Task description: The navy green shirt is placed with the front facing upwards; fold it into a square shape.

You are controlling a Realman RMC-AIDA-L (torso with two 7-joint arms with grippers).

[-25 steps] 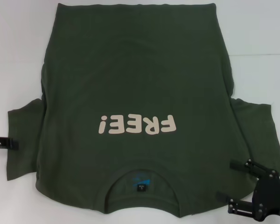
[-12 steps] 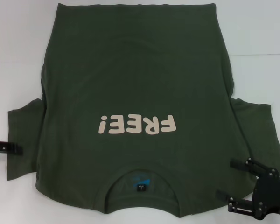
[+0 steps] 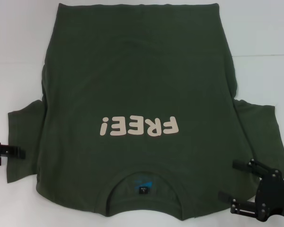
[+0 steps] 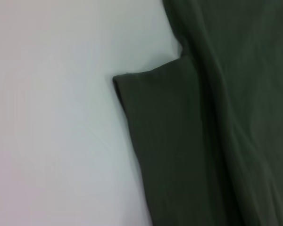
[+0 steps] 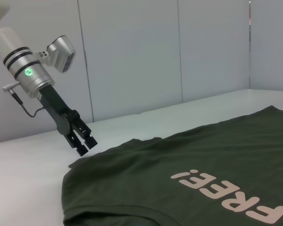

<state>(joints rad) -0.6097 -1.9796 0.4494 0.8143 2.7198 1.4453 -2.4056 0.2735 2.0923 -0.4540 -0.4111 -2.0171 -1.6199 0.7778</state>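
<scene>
Shirt (image 3: 137,94), navy green, flat on white worktop (image 3: 19,56), front up, "FREE!" lettering (image 3: 138,126) showing, collar nearest robot. Left end effector (image 3: 14,152) at left sleeve edge, fingers apart. Right end effector (image 3: 229,180) at right shoulder, fingers apart, gripping nothing.

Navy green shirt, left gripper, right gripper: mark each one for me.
navy green shirt (image 3: 137,71), head view, plain fabric above the lettering.
left gripper (image 5: 84,142), right wrist view, between its fingertips.
right gripper (image 3: 231,180), head view, between its open fingertips.
</scene>
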